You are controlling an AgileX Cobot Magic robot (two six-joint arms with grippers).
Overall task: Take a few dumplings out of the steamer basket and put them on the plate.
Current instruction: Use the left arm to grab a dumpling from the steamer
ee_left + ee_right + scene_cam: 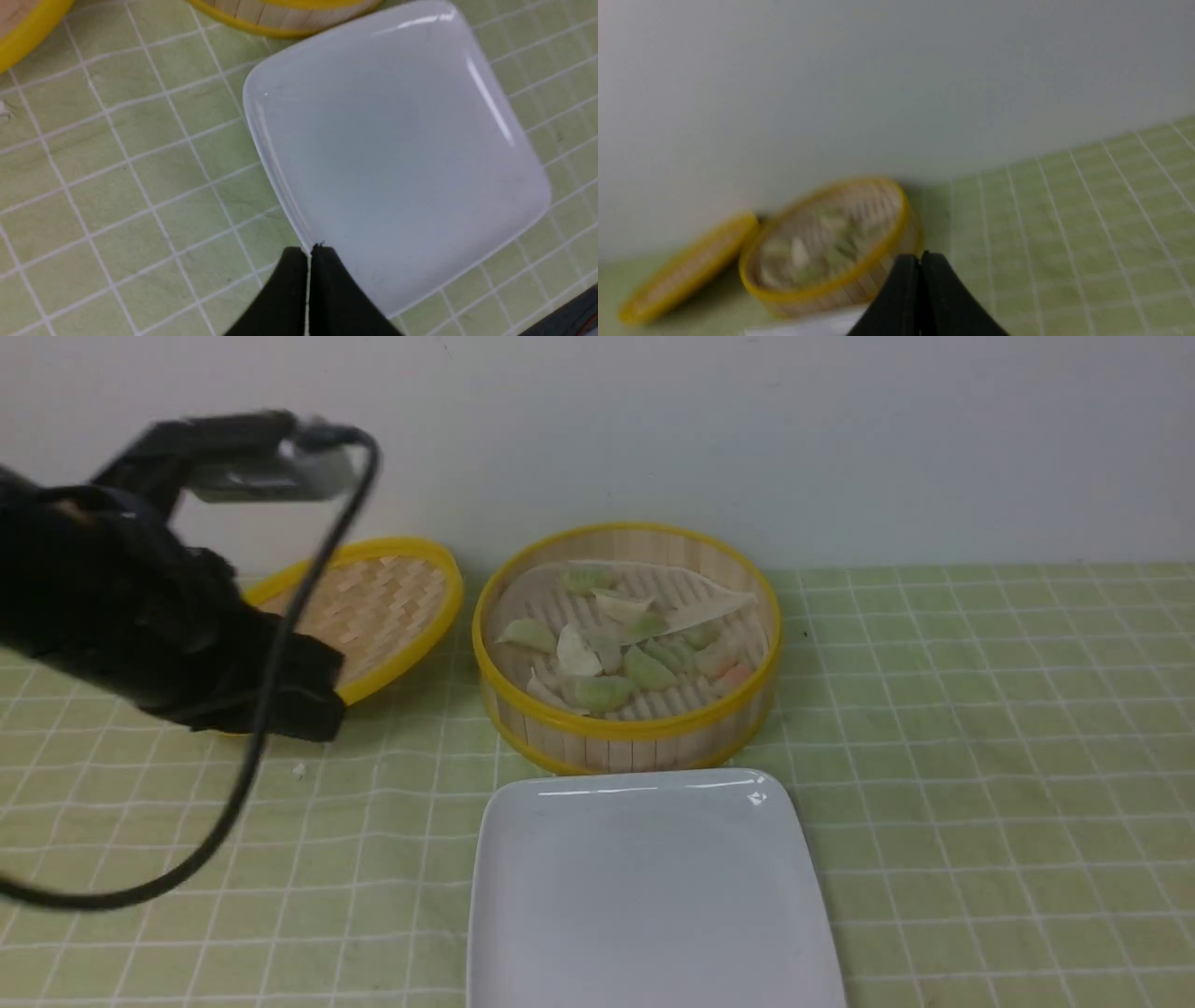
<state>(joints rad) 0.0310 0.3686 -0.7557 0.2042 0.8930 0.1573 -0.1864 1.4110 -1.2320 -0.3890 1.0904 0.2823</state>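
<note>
Beside the woven lid (373,607), the left gripper (308,252) hangs pinched shut; dumplings (616,653) sit in the steamer basket (625,733) to its right, the bare plate (644,896) just beyond its tips. Farther right, the right gripper (920,257), also shut, apparently faces the basket. Transfer unstarted: jaws must open over a dumpling first.

Even soft light; blurred right-wrist view.

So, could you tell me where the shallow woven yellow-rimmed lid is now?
In the front view, the shallow woven yellow-rimmed lid lies just left of the round bamboo steamer basket, near the wall, partly hidden by the left arm.
</note>
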